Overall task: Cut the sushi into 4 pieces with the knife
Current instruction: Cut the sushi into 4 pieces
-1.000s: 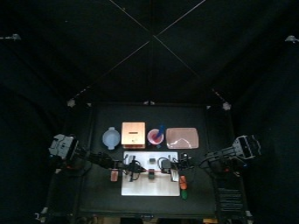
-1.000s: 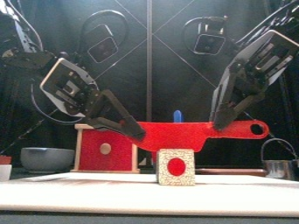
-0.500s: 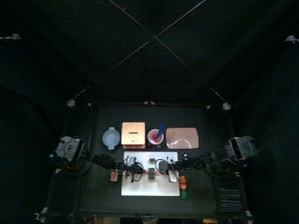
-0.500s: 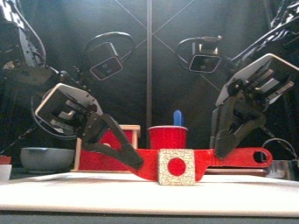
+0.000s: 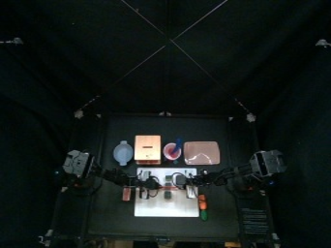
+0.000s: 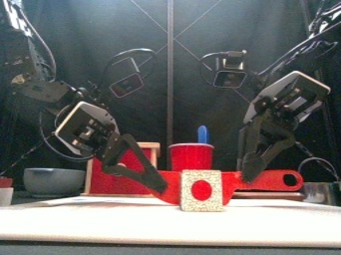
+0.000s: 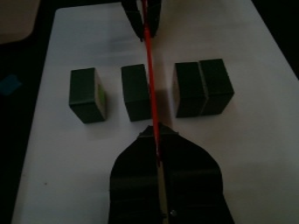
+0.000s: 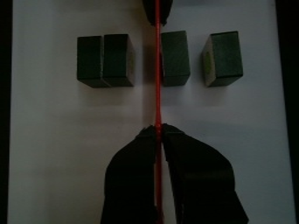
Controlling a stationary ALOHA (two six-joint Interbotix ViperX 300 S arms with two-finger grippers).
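Black-curtained booth, seen from above and from bench height. The back curtain [image 5: 91,58] fills the upper half of the top view and forms the whole backdrop of the front view; it is near black and takes almost no light. A left curtain [image 5: 33,165] and a right curtain [image 5: 300,165] flank the bench [image 5: 116,128], whose dark matte surface occupies the lower middle of the top view, with its back edge toward the back curtain and its front edge toward the picture's bottom. Light falls mainly on the bench's middle and front; its back corners and the curtains lie in shadow. In both wrist views the bench appears only as dark bands along the sides.
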